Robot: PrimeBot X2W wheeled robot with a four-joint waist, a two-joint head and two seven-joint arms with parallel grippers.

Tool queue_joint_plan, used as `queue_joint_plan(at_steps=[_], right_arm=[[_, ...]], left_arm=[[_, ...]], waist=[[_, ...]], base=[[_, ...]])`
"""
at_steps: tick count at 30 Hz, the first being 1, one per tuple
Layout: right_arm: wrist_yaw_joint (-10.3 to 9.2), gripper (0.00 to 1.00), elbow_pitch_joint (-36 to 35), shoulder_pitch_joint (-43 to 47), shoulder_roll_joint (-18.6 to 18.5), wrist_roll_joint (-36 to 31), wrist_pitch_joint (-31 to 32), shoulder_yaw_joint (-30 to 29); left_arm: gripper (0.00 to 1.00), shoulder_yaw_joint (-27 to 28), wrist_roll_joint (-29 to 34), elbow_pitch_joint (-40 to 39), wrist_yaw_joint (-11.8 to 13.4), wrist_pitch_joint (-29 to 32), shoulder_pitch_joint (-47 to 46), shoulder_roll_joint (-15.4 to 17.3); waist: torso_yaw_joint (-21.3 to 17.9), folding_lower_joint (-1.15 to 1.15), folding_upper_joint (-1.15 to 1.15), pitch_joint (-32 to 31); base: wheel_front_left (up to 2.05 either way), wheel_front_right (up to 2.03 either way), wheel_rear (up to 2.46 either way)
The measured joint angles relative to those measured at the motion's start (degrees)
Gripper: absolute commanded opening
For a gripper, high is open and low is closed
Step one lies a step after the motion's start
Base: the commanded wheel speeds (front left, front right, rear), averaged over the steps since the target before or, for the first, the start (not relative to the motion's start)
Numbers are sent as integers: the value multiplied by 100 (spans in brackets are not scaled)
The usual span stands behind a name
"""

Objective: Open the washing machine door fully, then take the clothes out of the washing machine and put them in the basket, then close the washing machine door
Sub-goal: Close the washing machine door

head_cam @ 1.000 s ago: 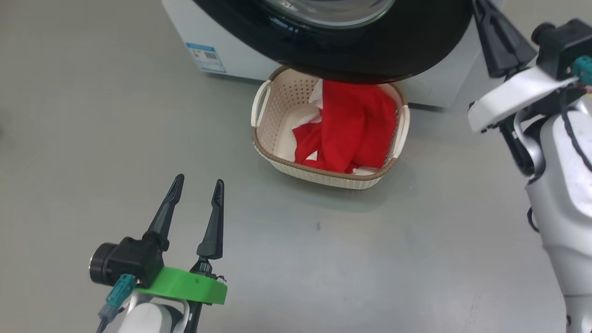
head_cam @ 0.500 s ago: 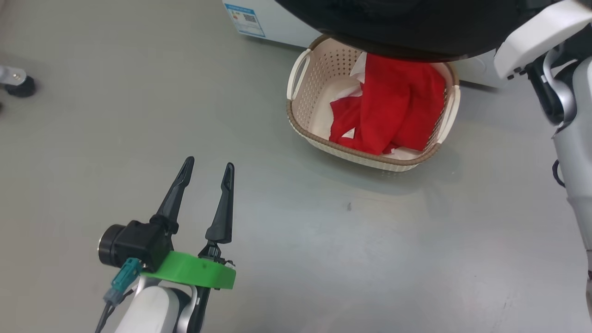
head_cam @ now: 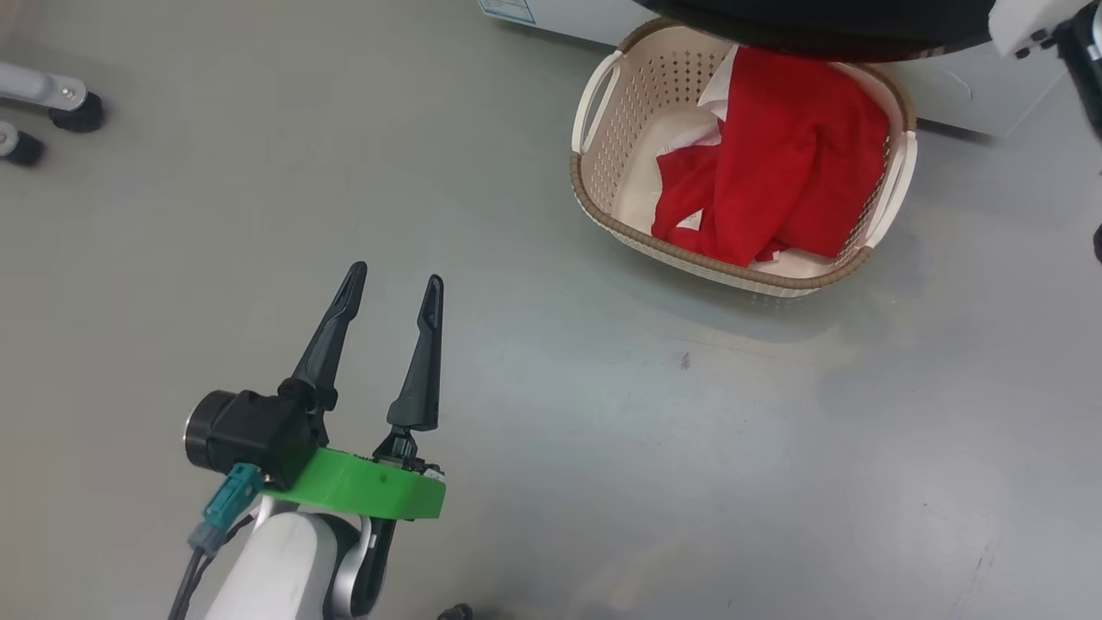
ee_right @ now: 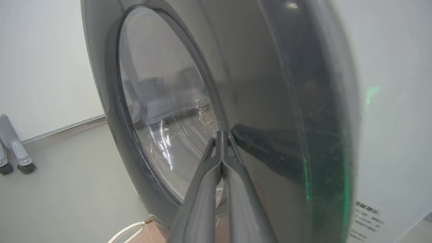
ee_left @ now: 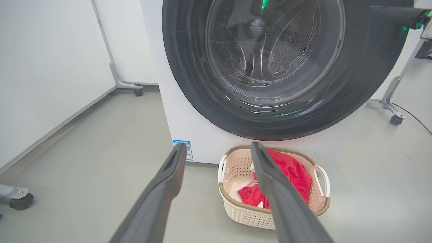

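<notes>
Head view: left gripper (head_cam: 395,275) near left over the floor (head_cam: 603,448), fingers spread wide, empty; clothes (head_cam: 775,164) lie in basket (head_cam: 594,202), far right, before washing machine (head_cam: 577,17). Left wrist view: washing machine door (ee_left: 189,67) above basket. Right wrist view: right gripper (ee_right: 221,134) pressed together, empty, tips at door's black rim.

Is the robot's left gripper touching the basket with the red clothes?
Apart. In the head view, bare grey floor lies between the basket and the open fingers of the left gripper.

basket (head_cam: 646,95) far rim: hidden under door (head_cam: 818,21) | label (head_cam: 508,9): cut off at top edge
</notes>
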Motion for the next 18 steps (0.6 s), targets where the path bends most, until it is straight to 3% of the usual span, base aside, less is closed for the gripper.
queue_joint_plan(at_steps=[8, 18], right_arm=[[0, 0, 325, -516, -258, -2, 14, -130], [-60, 0, 697, -856, -283, -4, -122, -278]], left_arm=[[100, -46, -91, -37, -3, 0, -121, -24], [100, -79, -226, -145, 9, 0, -168, -29]], waist=[[139, 0, 0, 158], [241, 0, 0, 246]], base=[[0, 0, 0], [0, 0, 0]])
